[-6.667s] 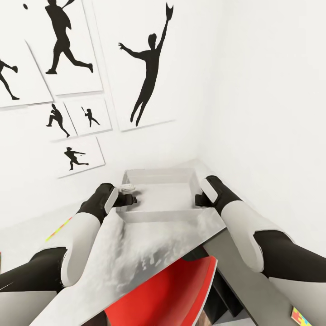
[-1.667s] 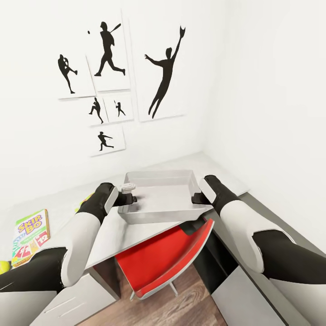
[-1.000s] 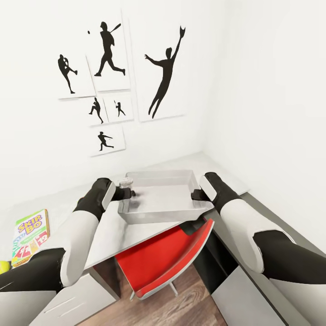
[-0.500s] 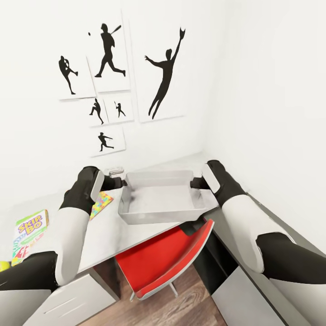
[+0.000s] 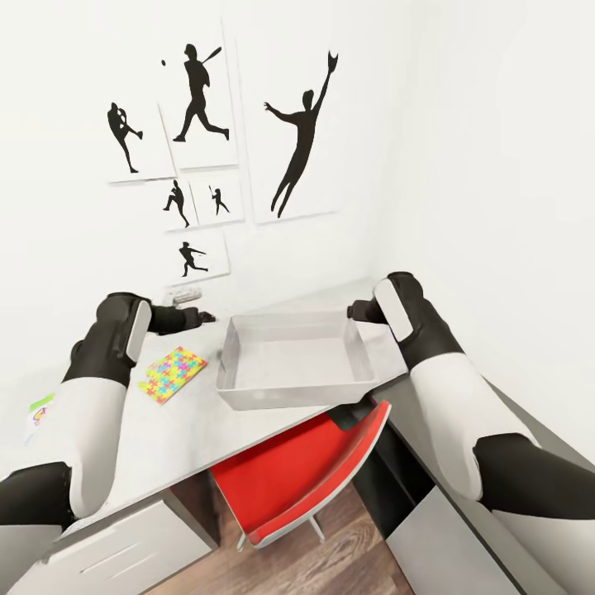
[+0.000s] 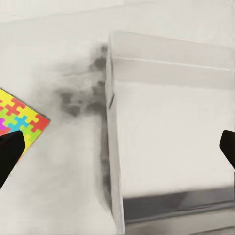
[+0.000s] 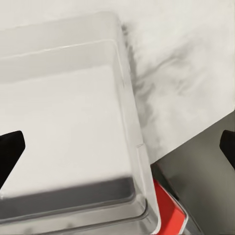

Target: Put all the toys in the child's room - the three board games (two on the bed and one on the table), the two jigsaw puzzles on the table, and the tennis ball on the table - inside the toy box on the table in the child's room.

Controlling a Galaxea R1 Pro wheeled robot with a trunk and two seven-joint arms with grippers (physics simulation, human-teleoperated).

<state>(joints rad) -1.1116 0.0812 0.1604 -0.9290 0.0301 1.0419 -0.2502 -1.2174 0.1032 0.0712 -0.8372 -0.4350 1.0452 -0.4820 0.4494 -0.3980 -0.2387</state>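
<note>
The light grey toy box (image 5: 248, 395) stands empty on the pale table (image 5: 186, 434), near its front edge above the chair. My left gripper (image 5: 195, 305) hovers open just off the box's left end, above the tabletop. My right gripper (image 5: 357, 311) is open beside the box's far right corner. In the left wrist view the box wall (image 6: 110, 122) runs between the spread fingertips (image 6: 10, 152), with one jigsaw puzzle (image 6: 20, 120) beside them. That puzzle (image 5: 172, 373) lies left of the box. A sliver of a board game (image 5: 37, 411) peeks from behind my left forearm.
A red chair (image 5: 307, 471) is tucked under the table below the box. A lower dark grey side unit (image 5: 463, 529) runs along the right wall under my right arm. White drawers (image 5: 124, 549) sit at the table's left front. Baseball silhouette prints (image 5: 297, 124) hang on the wall.
Both grippers have let go of the toy box's ends, risen and pulled outward. The left arm swung left, uncovering the puzzle and covering most of the board game. The box sits still.
</note>
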